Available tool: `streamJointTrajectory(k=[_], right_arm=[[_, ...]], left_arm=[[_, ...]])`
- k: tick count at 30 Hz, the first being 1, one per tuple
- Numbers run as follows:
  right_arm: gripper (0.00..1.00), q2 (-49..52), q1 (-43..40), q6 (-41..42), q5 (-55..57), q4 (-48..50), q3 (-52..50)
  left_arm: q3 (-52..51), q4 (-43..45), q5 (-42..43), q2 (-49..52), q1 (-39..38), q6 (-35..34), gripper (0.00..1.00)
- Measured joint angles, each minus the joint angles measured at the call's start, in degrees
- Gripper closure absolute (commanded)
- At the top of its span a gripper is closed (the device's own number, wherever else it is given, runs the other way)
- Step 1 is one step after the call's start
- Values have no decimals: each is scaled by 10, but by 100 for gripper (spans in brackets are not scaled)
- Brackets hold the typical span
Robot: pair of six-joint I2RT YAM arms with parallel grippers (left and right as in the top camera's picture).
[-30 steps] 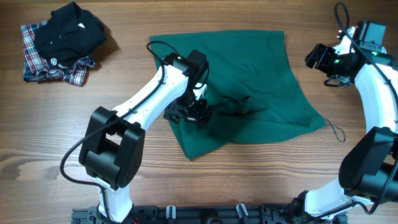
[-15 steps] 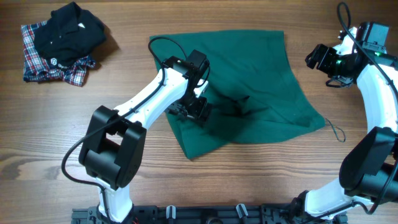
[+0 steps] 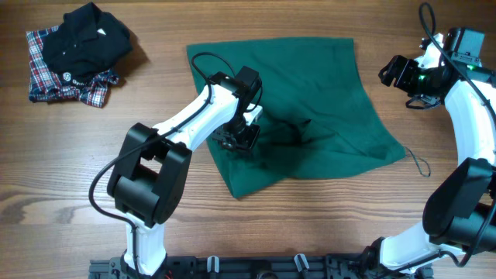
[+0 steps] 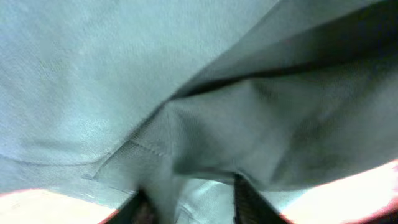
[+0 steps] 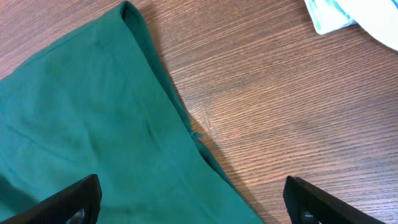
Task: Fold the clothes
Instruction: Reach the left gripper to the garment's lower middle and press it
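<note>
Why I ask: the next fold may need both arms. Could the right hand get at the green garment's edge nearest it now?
Probably yes: the right hand is open just above that edge of the green garment, with nothing in between.

The clothes (image 3: 333,93) are seen as matt, soft woven cloth; the worktop (image 3: 70,174) is shown as smooth, grained wood.

blurred: large plain dark green fabric garment (image 4: 205,93), left wrist view | cut off: small pale blue-white cloth (image 5: 354,15), picture's top-right corner | left gripper (image 4: 193,208): grip unclear
</note>
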Motion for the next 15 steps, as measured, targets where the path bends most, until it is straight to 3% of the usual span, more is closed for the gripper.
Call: streamJointTrajectory(k=[11, 15], right_arm=[[6, 0, 0, 0, 0, 0, 0], [5, 0, 0, 0, 0, 0, 0]], left_arm=[[-1, -87, 45, -4, -29, 1, 96], [-2, -103, 64, -55, -67, 0, 96]])
